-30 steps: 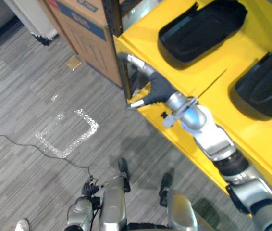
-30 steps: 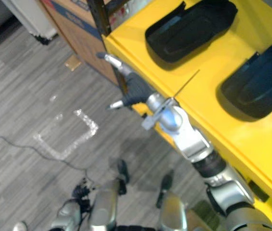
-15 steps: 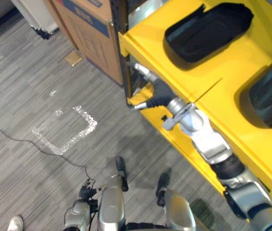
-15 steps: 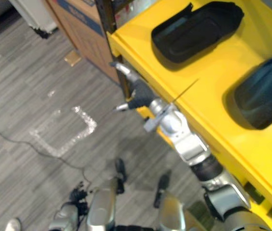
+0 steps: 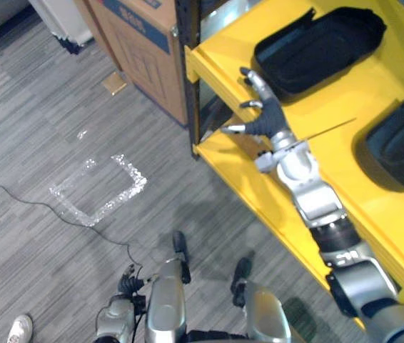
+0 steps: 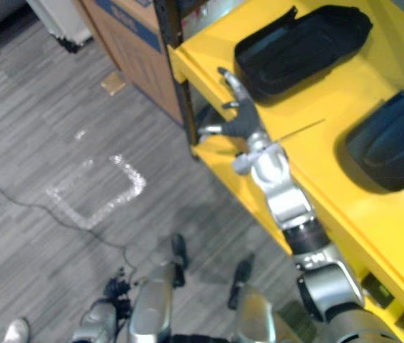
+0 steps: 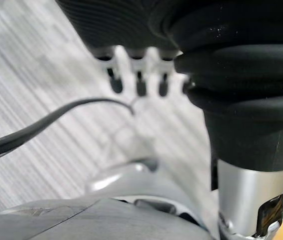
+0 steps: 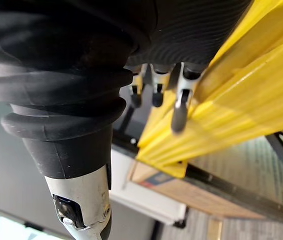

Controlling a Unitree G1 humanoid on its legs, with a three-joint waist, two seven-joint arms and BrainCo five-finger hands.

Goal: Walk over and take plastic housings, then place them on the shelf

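We find the right hand [image 5: 263, 114] spread open, empty, above the yellow shelf [image 5: 345, 93] front corner, near the closer black housing [image 5: 320, 46]. The left hand [image 7: 126, 30] hangs relaxed and empty. Risk: fingers clipping the shelf lip or shoving that housing.

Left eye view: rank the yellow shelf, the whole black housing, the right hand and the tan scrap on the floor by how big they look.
1. yellow shelf
2. whole black housing
3. right hand
4. tan scrap
The hand is nearer the camera than the scrap, yet the gap is plain.
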